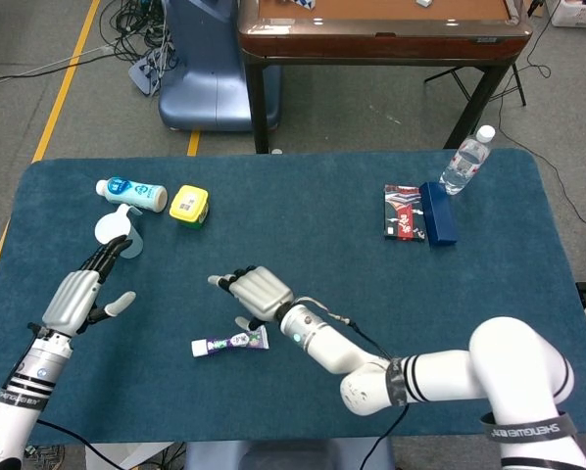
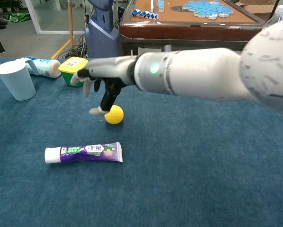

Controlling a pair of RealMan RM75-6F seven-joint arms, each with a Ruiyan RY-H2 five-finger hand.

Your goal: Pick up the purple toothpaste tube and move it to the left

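The right hand (image 1: 257, 292) has its fingers spread and holds nothing; in the chest view it hangs above the table (image 2: 217, 156) with the thumb pointing down beside the yellow ball (image 2: 114, 114). The purple toothpaste tube (image 1: 230, 343) lies flat on the blue cloth just off the hand's 7 o'clock in the head view, apart from it, white cap toward 9 o'clock. The left hand (image 1: 80, 294) floats well off at the tube's 10 o'clock, fingers extended and a little apart, thumb out, empty. Beyond its fingertips, at 12 o'clock, stands a pale blue cup (image 1: 116, 229), with a white lotion bottle (image 1: 131, 192) lying on its side and a yellow-lidded green jar (image 1: 189, 205) just behind it.
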